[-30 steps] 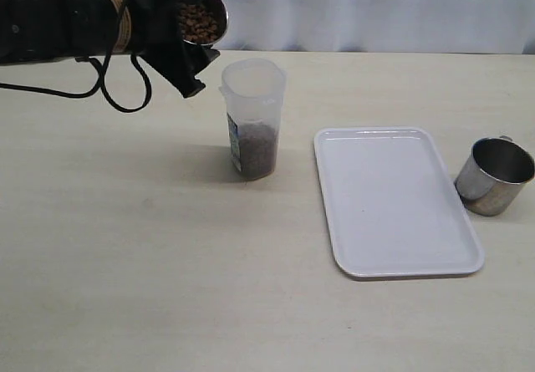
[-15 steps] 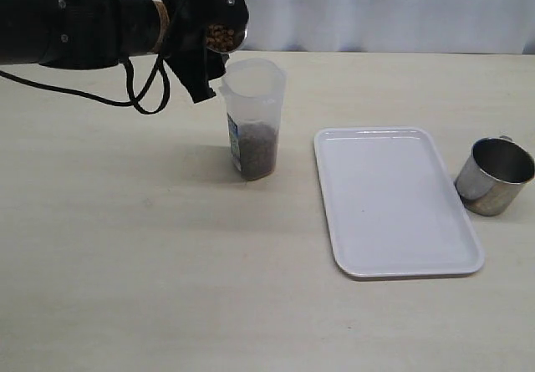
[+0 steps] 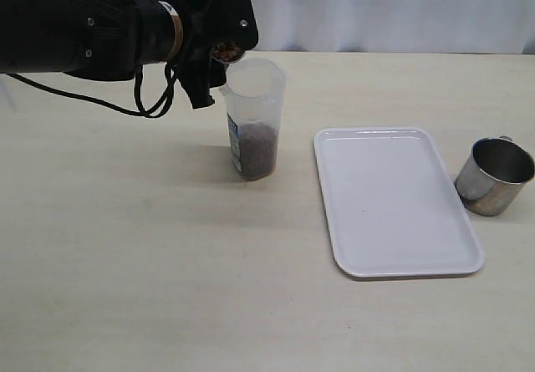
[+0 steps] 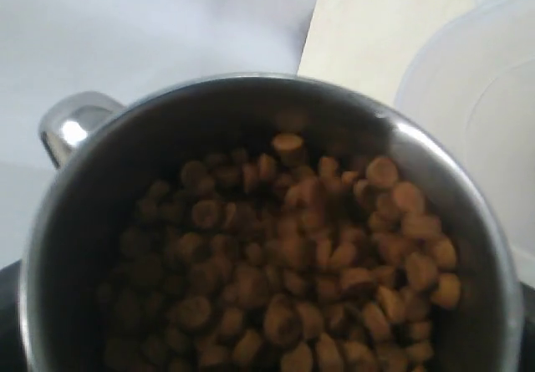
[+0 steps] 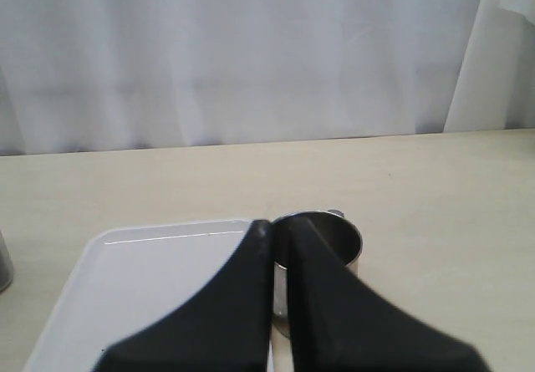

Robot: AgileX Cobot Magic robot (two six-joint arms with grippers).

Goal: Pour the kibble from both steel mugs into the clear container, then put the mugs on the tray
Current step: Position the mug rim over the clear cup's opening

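One second brings my left gripper (image 3: 209,54) across from well left of the clear container (image 3: 253,121) to its rim. It is pinched tight on a steel mug (image 3: 226,51), whose mouth tips toward the opening. In the wrist view the kibble (image 4: 292,280) still fills that mug, so I judge this pour is only starting. The container already holds a brown layer low down. The other mug (image 3: 495,175) stands just beside the tray (image 3: 393,201), not on it. My right gripper (image 5: 280,305) faces it, fingers slightly apart, holding nothing.
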